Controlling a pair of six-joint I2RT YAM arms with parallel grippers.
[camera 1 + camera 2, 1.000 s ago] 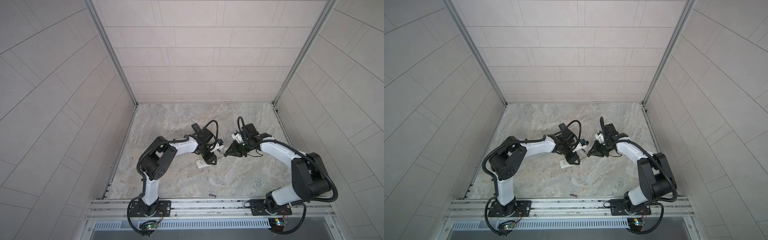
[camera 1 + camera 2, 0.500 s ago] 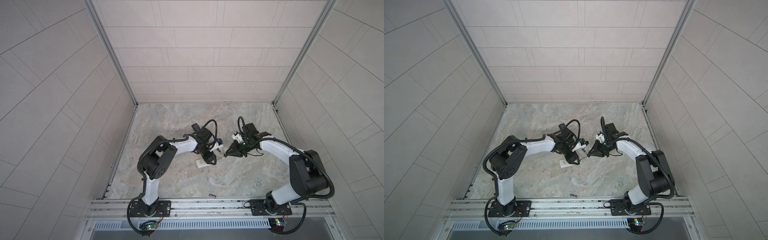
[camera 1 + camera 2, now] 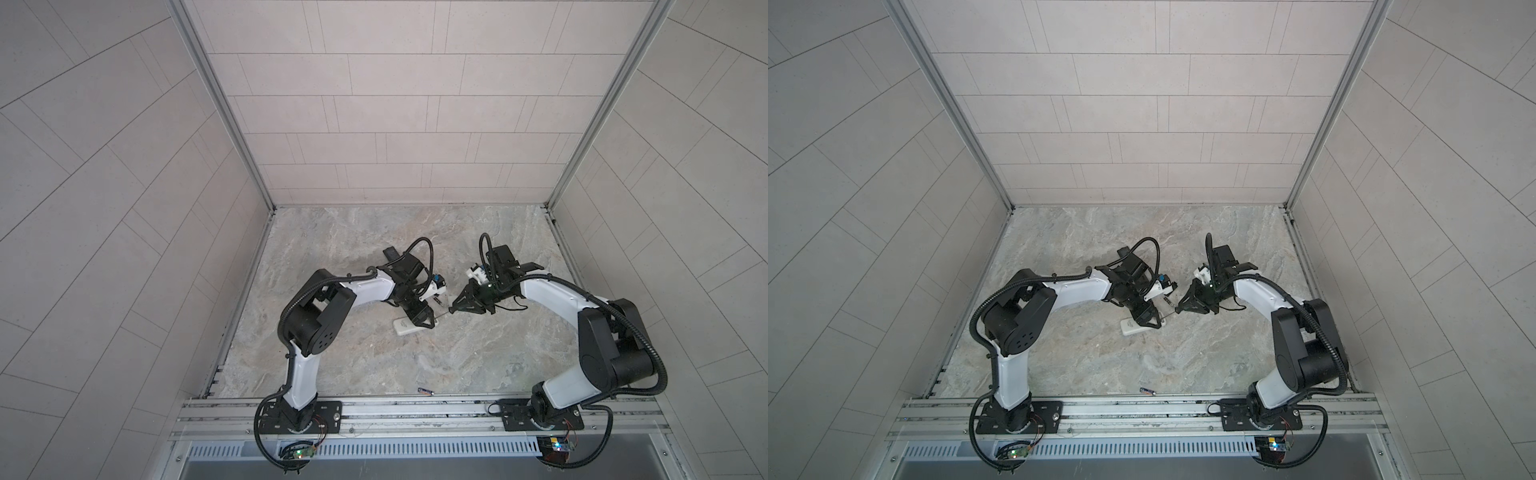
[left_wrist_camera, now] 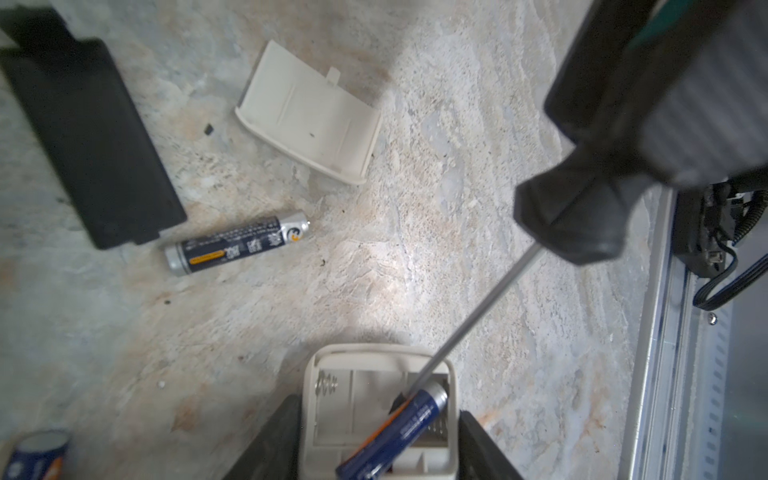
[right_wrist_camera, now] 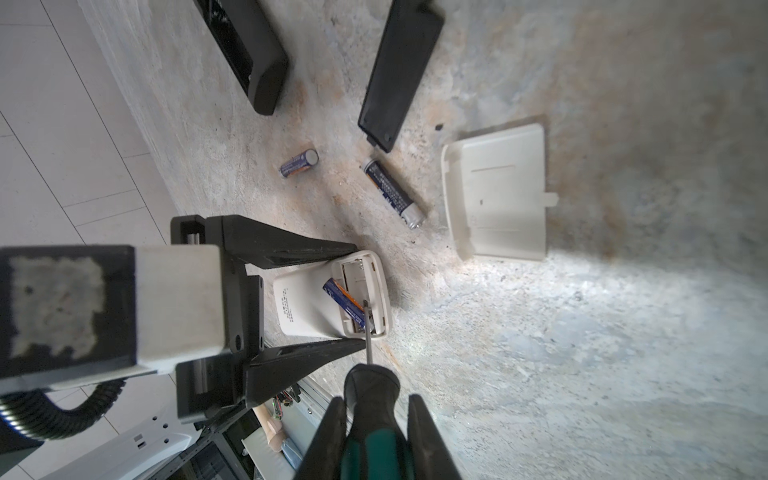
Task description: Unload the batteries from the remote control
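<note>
The white remote control (image 4: 309,415) lies back up with its battery bay uncovered, and my left gripper (image 4: 374,453) is shut on its sides. One blue battery (image 4: 399,432) sits tilted, one end lifted out of the bay. My right gripper (image 5: 376,401) is shut on the green-handled screwdriver (image 5: 374,449), whose tip (image 5: 365,305) rests against that battery (image 5: 343,299). Two loose batteries (image 5: 392,193) (image 5: 298,163) lie on the table past the remote. In both top views the two grippers (image 3: 424,322) (image 3: 455,309) meet over the remote (image 3: 405,328) near the table's middle.
A white cover plate (image 5: 496,191) and a black cover plate (image 5: 401,70) lie near the loose batteries, with a black remote (image 5: 249,50) beyond. Another battery (image 3: 424,390) lies by the table's front edge. Tiled walls enclose three sides.
</note>
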